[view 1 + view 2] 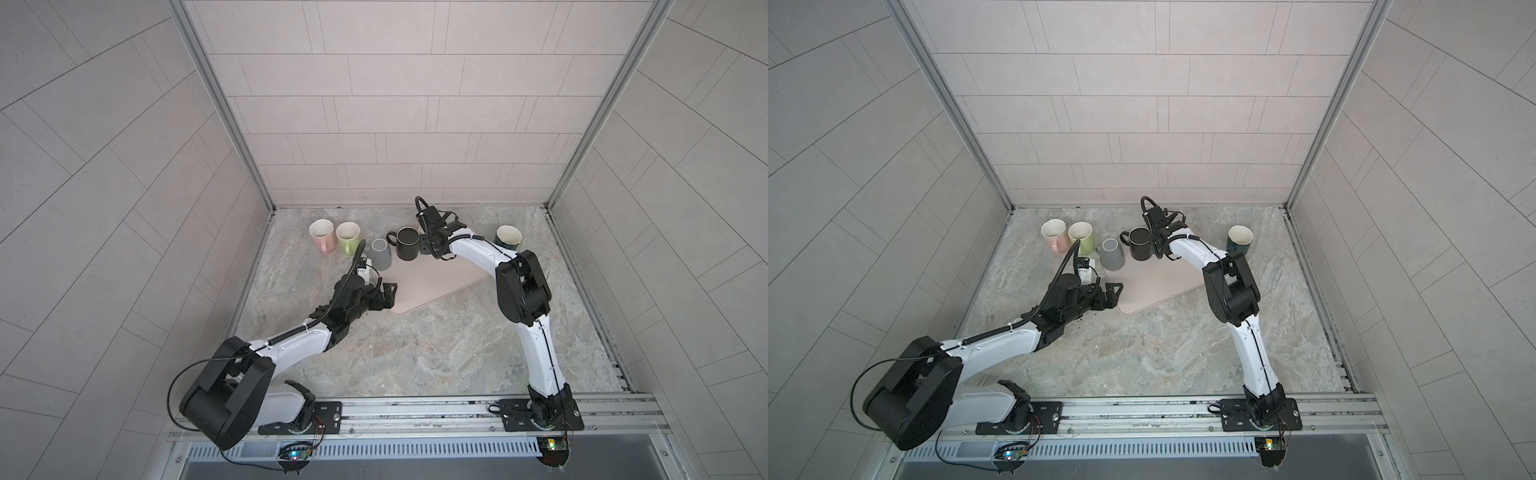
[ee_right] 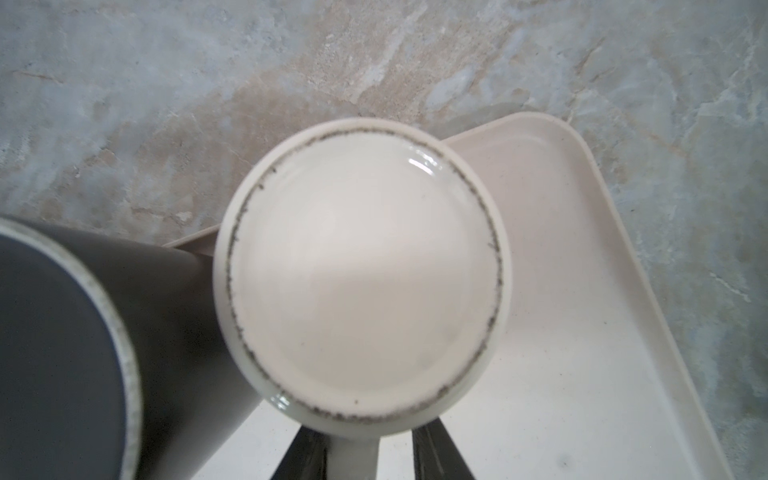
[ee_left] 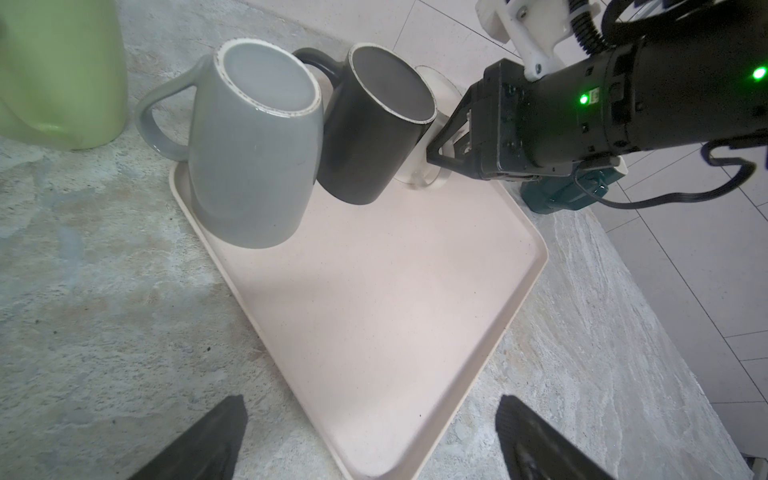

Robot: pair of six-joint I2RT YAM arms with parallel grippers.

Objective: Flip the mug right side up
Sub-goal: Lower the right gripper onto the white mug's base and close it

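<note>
right wrist: right gripper (image 2: 365,442) straddles the mug (image 2: 361,274) handle; i can't tell if it's clamped. squeeze firmly, then roll.

A grey-and-beige marbled tabletop (image 1: 415,353), a pale pinkish tray (image 1: 436,286), a pink mug (image 1: 322,237) and a light green mug (image 1: 348,237) with cream insides, a plain grey mug (image 1: 380,255), a black mug (image 1: 407,246), a dark green mug (image 1: 508,240) with a cream inside, and a cream mug (image 2: 361,282) with a dark speckled ring on its base.
</note>
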